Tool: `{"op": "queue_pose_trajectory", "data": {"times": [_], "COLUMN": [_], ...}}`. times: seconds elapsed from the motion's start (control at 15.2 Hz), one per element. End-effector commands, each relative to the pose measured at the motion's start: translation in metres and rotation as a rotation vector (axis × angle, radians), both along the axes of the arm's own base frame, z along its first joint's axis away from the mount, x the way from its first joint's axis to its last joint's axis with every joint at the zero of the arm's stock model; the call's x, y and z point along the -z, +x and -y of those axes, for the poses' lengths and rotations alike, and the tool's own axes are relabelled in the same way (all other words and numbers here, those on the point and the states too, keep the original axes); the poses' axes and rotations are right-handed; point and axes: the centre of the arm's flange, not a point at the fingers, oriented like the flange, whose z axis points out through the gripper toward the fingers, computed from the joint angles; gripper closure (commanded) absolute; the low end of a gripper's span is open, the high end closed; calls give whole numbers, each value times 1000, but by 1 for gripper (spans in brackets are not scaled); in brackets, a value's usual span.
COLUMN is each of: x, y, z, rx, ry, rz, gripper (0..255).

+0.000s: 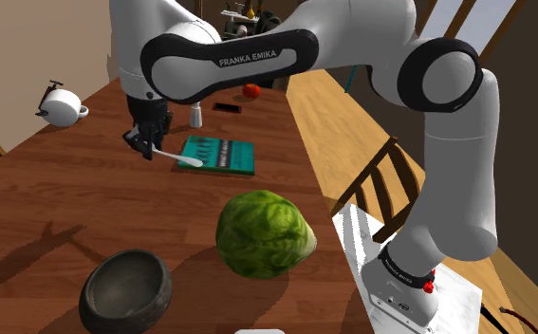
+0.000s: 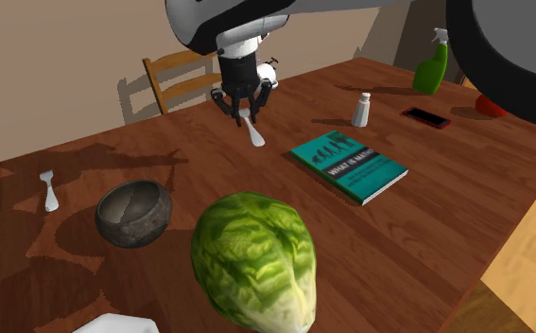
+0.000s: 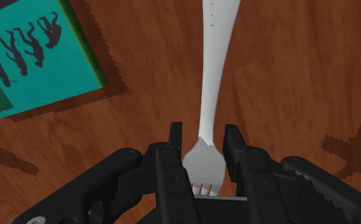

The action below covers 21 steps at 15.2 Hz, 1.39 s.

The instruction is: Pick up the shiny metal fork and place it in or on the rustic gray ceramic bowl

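A pale, plain fork (image 3: 208, 83) is clasped at its tine end between my black fingers (image 3: 174, 143); its handle sticks out ahead of them. My gripper (image 1: 143, 144) is shut on the fork (image 1: 176, 157) over the brown table, next to a teal book (image 1: 217, 155). The second exterior view has the gripper (image 2: 244, 112) pointing down with the fork (image 2: 254, 134) hanging slanted just above the wood. The dark grey, rough bowl (image 1: 126, 289) stands empty near the shoulder view's lower left; in the second exterior view this bowl (image 2: 133, 213) is left of the gripper.
A big green cabbage (image 1: 265, 233) sits between bowl and book (image 2: 349, 166). Farther off are a white shaker (image 2: 360, 110), a black phone (image 2: 426, 117), a green spray bottle (image 2: 431, 64), a tomato (image 1: 250, 91) and a white kettle (image 1: 61, 104). Wooden chairs (image 2: 176, 80) border the table.
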Motion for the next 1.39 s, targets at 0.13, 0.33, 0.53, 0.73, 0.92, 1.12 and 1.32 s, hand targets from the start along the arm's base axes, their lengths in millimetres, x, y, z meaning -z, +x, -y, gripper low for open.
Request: {"op": "queue_pose_trajectory", "data": {"times": [0.13, 0.33, 0.53, 0.73, 0.92, 1.12, 1.32], "x": [-21, -34, -31, -28, -25, -22, -19], "y": [0, 0, -30, -60, -91, -121, -151], "z": [0, 0, -25, -50, -76, -101, -126], "rx": [0, 0, 0, 0, 0, 0, 0], "ry": [0, 0, 0, 0, 0, 0, 0], "rz": [0, 0, 0, 0, 0, 0, 0], "gripper": [255, 255, 255, 255, 255, 255, 255]}}
